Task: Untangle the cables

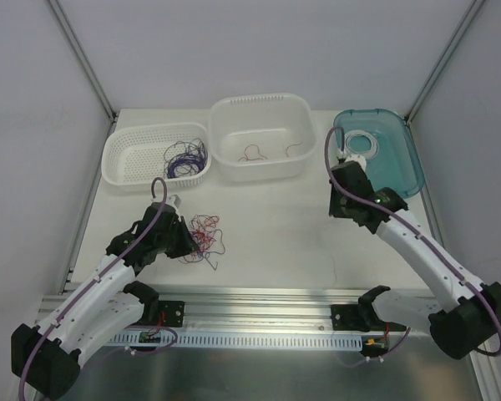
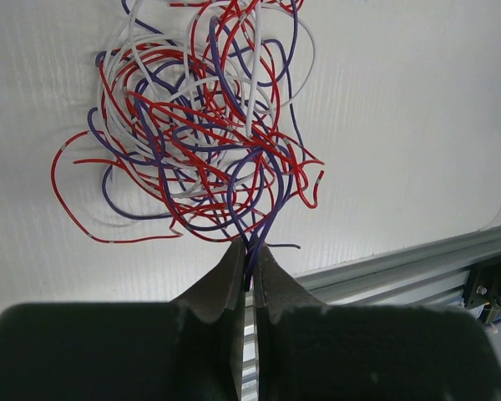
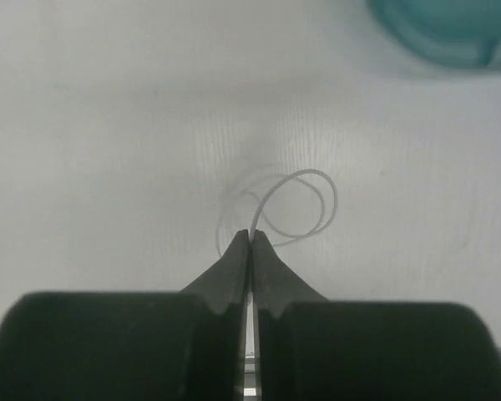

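White tabletop (image 1: 284, 225) carries the tangle of cables (image 1: 204, 236), a roundish heap with no clear long axis, lying just beside the left gripper (image 2: 247, 251). Only the left wrist view shows its jaws pinched on purple strands (image 2: 263, 209), which run from the fingertips away into the heap. The right gripper (image 3: 249, 236) is pinched on a white cable (image 3: 296, 209) that loops to the right and is unreadable from above. Overhead shows the slotted basket (image 1: 121, 154), tub (image 1: 259, 109) and teal bin (image 1: 401, 159) behind.
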